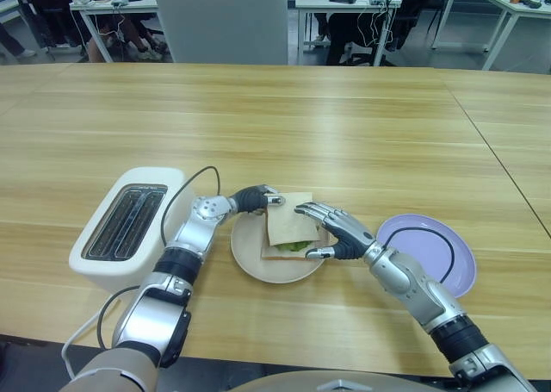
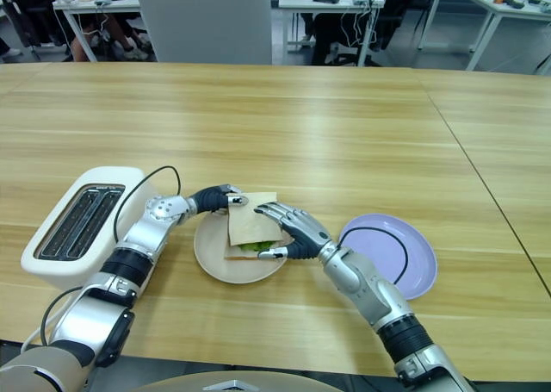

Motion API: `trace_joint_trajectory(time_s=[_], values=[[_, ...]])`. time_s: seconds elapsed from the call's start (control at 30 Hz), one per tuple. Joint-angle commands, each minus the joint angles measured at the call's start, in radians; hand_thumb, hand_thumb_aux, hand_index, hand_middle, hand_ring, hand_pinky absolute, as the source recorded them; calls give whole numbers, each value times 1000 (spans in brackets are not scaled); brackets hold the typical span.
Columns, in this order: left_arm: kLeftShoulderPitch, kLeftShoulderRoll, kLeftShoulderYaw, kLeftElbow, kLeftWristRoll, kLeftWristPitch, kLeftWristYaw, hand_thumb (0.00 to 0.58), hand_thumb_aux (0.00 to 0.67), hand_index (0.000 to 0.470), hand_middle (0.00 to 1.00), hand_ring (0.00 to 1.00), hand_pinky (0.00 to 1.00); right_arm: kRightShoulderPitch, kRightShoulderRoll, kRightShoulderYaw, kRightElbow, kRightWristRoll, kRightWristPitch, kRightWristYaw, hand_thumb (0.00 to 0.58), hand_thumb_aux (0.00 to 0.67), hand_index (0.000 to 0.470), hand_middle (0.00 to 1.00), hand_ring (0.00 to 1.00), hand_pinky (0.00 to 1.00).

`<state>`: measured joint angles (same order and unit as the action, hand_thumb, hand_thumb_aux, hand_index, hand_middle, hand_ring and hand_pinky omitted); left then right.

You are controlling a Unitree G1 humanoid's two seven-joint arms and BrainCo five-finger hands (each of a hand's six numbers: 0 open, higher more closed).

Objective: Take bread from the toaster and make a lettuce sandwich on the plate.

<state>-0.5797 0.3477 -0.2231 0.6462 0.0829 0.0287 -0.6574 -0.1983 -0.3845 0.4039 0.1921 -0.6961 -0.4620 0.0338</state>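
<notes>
Both arms reach inward over the tan plate [image 1: 248, 256] near the front edge of the desk [image 1: 301, 125]. The left robot hand [image 1: 255, 198], its forearm angled up from the front left, pinches the upper left corner of the top bread slice [image 1: 287, 219]. The right robot hand [image 1: 334, 230] lays its fingers over the slice's right edge with its thumb curled beneath, not gripping it. The slice sits tilted over the lettuce [image 1: 294, 246] and the bottom slice [image 1: 268, 253]. The toaster [image 1: 129, 224] stands to the left and a purple plate [image 1: 435, 263] to the right.
</notes>
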Motion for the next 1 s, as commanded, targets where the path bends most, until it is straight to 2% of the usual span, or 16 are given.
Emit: trace_joint_trajectory(time_s=[0.03, 0.27, 0.63, 0.8, 0.83, 0.9, 0.93, 1.0], values=[[-3, 0, -5, 57, 20, -17, 1, 580, 670, 460, 1000, 1000, 1000, -33, 4, 37, 68, -46, 18, 5, 0, 0, 0, 98, 98, 98], [-5, -13, -12, 80, 28, -31, -1, 580, 670, 460, 1000, 1000, 1000, -77, 29, 110, 152, -83, 14, 14, 0, 0, 0, 98, 98, 98], [-21, -27, -24, 118, 70, -52, 2, 580, 670, 460, 1000, 1000, 1000, -45, 48, 202, 177, -103, -11, 52, 0, 0, 0, 90, 90, 90], [-25, -30, -42, 132, 128, -79, 59, 580, 670, 460, 1000, 1000, 1000, -27, 31, 220, 162, -109, -12, 75, 0, 0, 0, 94, 94, 94], [-27, -29, -45, 131, 141, -87, 77, 0, 0, 0, 1000, 1000, 1000, -27, 28, 218, 165, -110, -8, 75, 0, 0, 0, 94, 94, 94], [-29, -29, -48, 131, 159, -94, 109, 0, 0, 0, 1000, 1000, 1000, -27, 24, 211, 167, -112, 2, 71, 0, 0, 0, 90, 90, 90], [-30, -27, -49, 130, 173, -100, 133, 0, 0, 0, 737, 737, 737, -27, 22, 209, 166, -112, 6, 70, 0, 0, 0, 90, 90, 90], [-31, -14, -46, 114, 201, -106, 189, 0, 0, 0, 604, 604, 604, -25, 20, 208, 162, -113, 9, 70, 0, 0, 0, 90, 90, 90]])
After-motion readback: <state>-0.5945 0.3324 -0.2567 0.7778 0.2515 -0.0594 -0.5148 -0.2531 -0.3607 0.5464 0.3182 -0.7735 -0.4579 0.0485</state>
